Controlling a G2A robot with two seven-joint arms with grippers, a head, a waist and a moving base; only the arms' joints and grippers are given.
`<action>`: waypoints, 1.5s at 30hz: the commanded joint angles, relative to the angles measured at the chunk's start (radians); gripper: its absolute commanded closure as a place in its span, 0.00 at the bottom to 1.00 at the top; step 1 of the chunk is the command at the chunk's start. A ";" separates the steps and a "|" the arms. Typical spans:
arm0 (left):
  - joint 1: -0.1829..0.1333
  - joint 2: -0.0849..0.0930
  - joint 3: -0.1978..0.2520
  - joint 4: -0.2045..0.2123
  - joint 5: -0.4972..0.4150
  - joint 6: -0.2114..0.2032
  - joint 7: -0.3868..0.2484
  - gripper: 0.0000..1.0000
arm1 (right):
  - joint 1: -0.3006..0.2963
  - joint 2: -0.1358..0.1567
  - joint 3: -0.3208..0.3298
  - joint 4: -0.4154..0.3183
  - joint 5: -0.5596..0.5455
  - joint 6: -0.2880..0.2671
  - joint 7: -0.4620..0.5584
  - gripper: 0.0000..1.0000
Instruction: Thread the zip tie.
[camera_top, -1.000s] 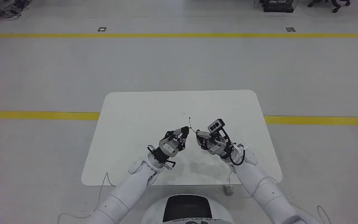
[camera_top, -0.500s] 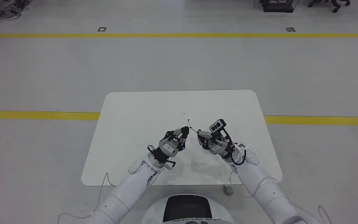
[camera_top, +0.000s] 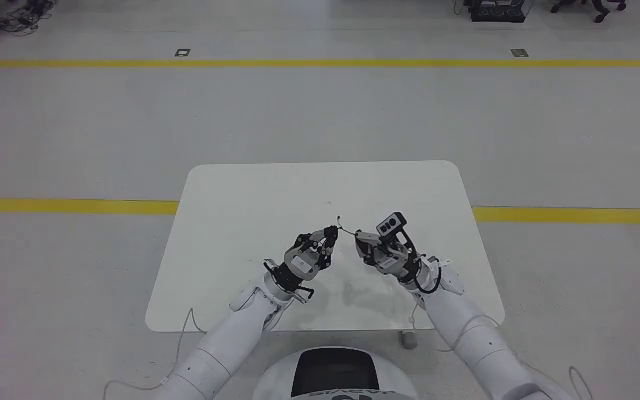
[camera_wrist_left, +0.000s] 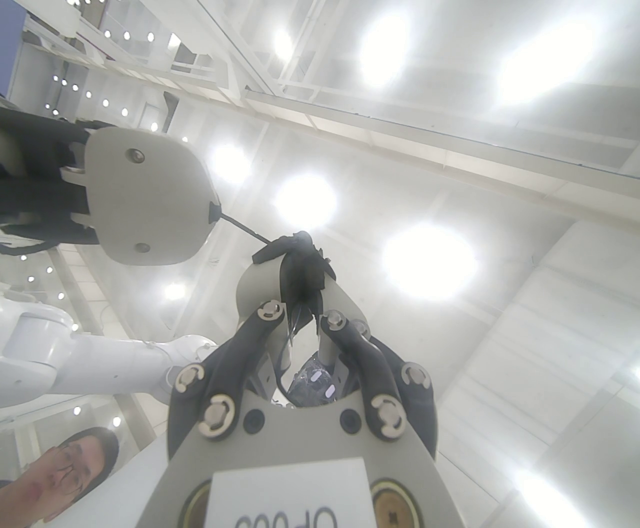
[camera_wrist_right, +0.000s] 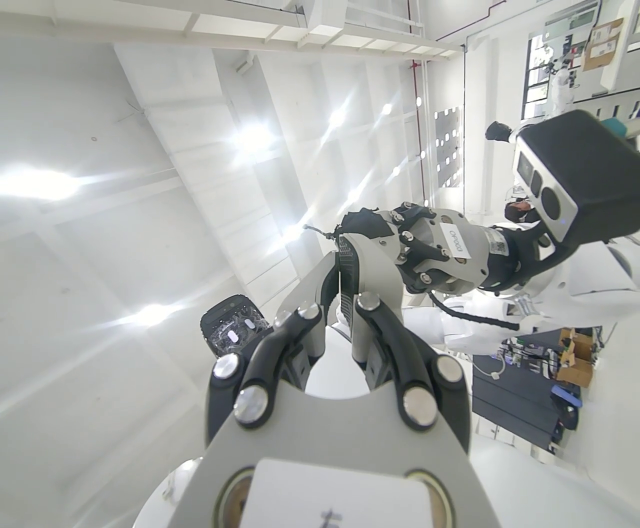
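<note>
Right gripper (camera_wrist_right: 340, 252) is drifting slightly rightward since a second ago, staying clenched on one end of the thin black plastic zip tie (camera_wrist_left: 245, 229). Left gripper (camera_wrist_left: 300, 257) is pinching the other end, both hovering above the white rectangular table (camera_top: 250, 200).

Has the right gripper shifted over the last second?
Yes, slightly. In the top view the right gripper has drifted toward the right edge of the table, away from the left gripper, which sits where it was.
</note>
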 joint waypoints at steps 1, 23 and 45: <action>0.000 0.000 0.000 0.000 0.000 0.000 0.000 1.00 | 0.000 0.000 0.001 0.002 0.000 -0.001 0.000 1.00; 0.000 0.000 0.000 0.000 0.000 0.000 0.000 1.00 | -0.006 0.002 0.016 0.012 -0.001 -0.001 0.000 1.00; 0.000 0.000 0.000 0.000 0.000 0.000 0.000 1.00 | 0.001 -0.002 0.017 0.039 0.001 -0.001 0.000 1.00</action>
